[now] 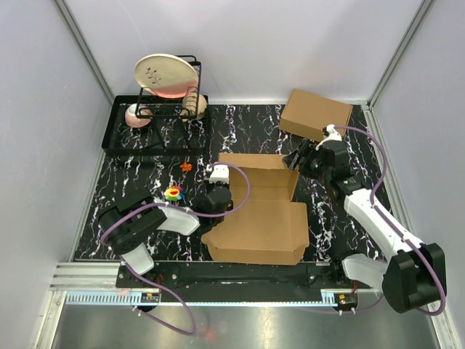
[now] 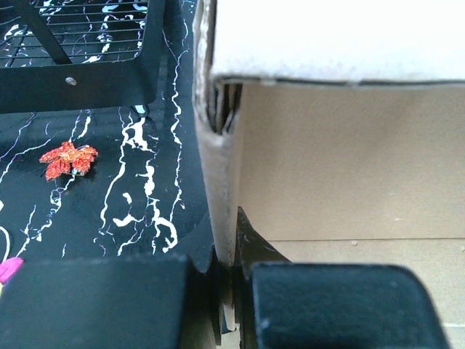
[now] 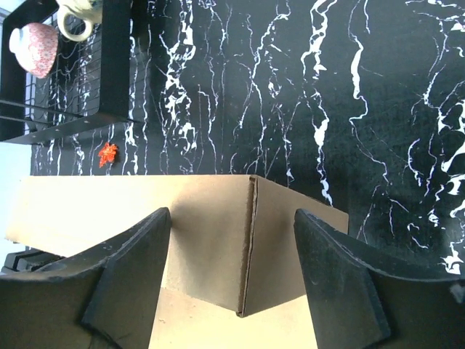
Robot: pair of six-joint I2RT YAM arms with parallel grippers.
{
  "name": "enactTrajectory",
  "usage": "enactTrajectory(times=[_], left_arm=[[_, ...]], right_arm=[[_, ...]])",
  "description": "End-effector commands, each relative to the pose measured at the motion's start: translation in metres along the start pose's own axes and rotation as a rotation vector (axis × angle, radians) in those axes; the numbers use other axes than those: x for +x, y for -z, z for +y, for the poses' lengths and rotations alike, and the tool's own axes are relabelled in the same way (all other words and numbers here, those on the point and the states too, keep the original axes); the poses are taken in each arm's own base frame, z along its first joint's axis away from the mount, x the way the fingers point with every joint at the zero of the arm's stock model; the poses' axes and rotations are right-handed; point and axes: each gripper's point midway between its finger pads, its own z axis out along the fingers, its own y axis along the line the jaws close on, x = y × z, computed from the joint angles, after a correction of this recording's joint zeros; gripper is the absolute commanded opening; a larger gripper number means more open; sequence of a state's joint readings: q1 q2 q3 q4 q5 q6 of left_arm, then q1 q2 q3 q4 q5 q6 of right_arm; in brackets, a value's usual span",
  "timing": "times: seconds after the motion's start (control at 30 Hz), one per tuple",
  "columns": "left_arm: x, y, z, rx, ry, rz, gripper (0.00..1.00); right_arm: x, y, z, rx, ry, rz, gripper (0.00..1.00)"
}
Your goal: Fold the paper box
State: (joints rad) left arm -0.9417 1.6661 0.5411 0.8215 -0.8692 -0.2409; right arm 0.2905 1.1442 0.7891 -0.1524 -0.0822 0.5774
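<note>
Lying on a black, white-veined bench (image 1: pixel 254 134) enclosed by pale panels (image 1: pixel 247 43), the paper box (image 1: pixel 261 229) sits half-formed near the front edge. The left hand (image 2: pixel 232 291) is pinched tight on its raised left wall. The right hand (image 3: pixel 232 276) stands spread, its fingers (image 3: pixel 131 276) straddling the far right corner.

Two grippers: the left gripper (image 2: pixel 232 280) and the right gripper (image 3: pixel 232 218). Two boxes — the paper box (image 1: pixel 258 218) at both pairs of jaws, a made-up box (image 1: pixel 314 114) just beyond the right jaws. Out past the left jaws, one each: tray (image 1: pixel 116 134), rack (image 1: pixel 174 91), plate (image 1: pixel 166 75), bowl (image 3: pixel 35 47), mug (image 3: pixel 78 14), red leaf (image 1: pixel 186 166). One toy (image 1: pixel 173 193) — just left of the left jaws.
</note>
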Motion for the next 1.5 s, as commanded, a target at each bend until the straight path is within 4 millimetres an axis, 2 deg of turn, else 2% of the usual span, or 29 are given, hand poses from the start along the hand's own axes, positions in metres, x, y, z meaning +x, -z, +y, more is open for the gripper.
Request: enactTrajectory(times=[0.0, 0.13, 0.17, 0.27, 0.3, 0.4, 0.6, 0.83, 0.93, 0.97, 1.03, 1.07, 1.1, 1.13, 1.17, 1.47], left_arm=[[0.015, 0.002, 0.014, -0.054, -0.069, 0.025, 0.01], [0.016, 0.005, 0.016, -0.059, -0.061, 0.026, 0.13], [0.015, 0.006, 0.017, -0.059, -0.059, 0.024, 0.26], [0.01, 0.01, 0.018, -0.046, -0.044, 0.017, 0.48], [0.008, 0.012, 0.016, -0.03, -0.044, 0.016, 0.5], [-0.002, 0.019, 0.013, 0.004, -0.038, 0.011, 0.56], [-0.036, 0.047, 0.005, 0.093, 0.015, 0.001, 0.58], [-0.08, 0.08, 0.008, 0.173, 0.089, -0.059, 0.59], [-0.095, 0.092, 0.012, 0.196, 0.196, -0.08, 0.59], [-0.104, 0.096, 0.017, 0.199, 0.248, -0.104, 0.61], [-0.113, 0.1, 0.018, 0.219, 0.326, -0.121, 0.72], [-0.123, 0.1, 0.022, 0.227, 0.365, -0.139, 0.8], [-0.128, 0.099, 0.022, 0.248, 0.398, -0.14, 0.82], [-0.132, 0.101, 0.011, 0.331, 0.412, -0.125, 0.83], [-0.139, 0.092, 0.018, 0.321, 0.462, -0.126, 0.84], [-0.15, 0.057, 0.002, 0.528, 0.668, -0.004, 0.84]], right_arm=[[0.009, 0.0, -0.009, -0.024, 0.004, -0.013, 0.7], [0.016, -0.001, -0.015, -0.029, 0.003, -0.016, 0.65], [0.016, -0.001, -0.016, -0.03, 0.005, -0.017, 0.64], [0.017, 0.001, -0.018, -0.023, 0.012, -0.022, 0.64], [0.017, 0.001, -0.019, -0.021, 0.014, -0.024, 0.64], [0.017, 0.002, -0.021, -0.011, 0.021, -0.031, 0.64], [0.017, 0.004, -0.025, 0.001, 0.032, -0.039, 0.63], [0.021, 0.006, -0.03, 0.011, 0.039, -0.04, 0.62], [0.022, 0.005, -0.029, 0.004, 0.039, -0.034, 0.62], [0.023, 0.005, -0.028, 0.002, 0.037, -0.032, 0.62], [0.023, 0.005, -0.028, -0.002, 0.038, -0.033, 0.61], [0.023, 0.005, -0.027, -0.004, 0.039, -0.033, 0.61], [0.023, 0.005, -0.028, -0.003, 0.041, -0.034, 0.61], [0.023, 0.005, -0.028, -0.004, 0.039, -0.033, 0.6], [0.023, 0.005, -0.028, -0.003, 0.04, -0.034, 0.6], [0.027, 0.005, -0.028, -0.013, 0.047, -0.024, 0.57]])
